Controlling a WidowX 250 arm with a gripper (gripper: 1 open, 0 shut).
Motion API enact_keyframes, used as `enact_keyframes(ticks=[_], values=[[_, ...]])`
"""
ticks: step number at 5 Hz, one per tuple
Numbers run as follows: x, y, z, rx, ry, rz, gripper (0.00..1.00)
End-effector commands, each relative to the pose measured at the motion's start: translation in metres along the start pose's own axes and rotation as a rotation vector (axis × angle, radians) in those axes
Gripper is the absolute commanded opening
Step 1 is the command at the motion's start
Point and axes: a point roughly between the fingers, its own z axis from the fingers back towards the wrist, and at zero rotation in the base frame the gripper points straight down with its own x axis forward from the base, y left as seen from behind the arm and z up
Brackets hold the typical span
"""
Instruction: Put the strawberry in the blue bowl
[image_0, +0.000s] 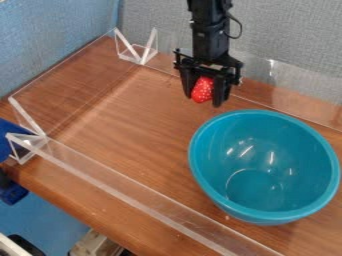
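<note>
A small red strawberry (202, 91) hangs in the air between the black fingers of my gripper (205, 92), which is shut on it. The arm comes down from the top of the view over the wooden table. The strawberry is lifted clear of the tabletop, to the upper left of the blue bowl (262, 165). That bowl is large, teal and glossy, sits at the lower right of the table, and holds nothing.
A clear acrylic wall (107, 185) runs along the table's front and left edges, with a triangular bracket (24, 145) at the left and another bracket (134, 46) at the back. A blue backdrop stands behind. Bare wood lies left of the bowl.
</note>
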Motion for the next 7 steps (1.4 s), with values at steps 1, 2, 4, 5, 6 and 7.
enact_keyframes(ticks=[1, 2, 4, 5, 6, 7], values=[[0.006, -0.009, 0.034, 0.019, -0.102, -0.044, 0.00], [-0.002, -0.016, 0.046, 0.029, -0.122, -0.061, 0.00], [-0.029, -0.047, 0.096, 0.053, -0.213, -0.129, 0.00], [-0.050, -0.073, 0.104, 0.044, -0.213, -0.180, 0.00], [-0.068, -0.100, 0.095, 0.032, -0.182, -0.240, 0.00], [-0.090, -0.119, 0.090, 0.026, -0.156, -0.286, 0.00]])
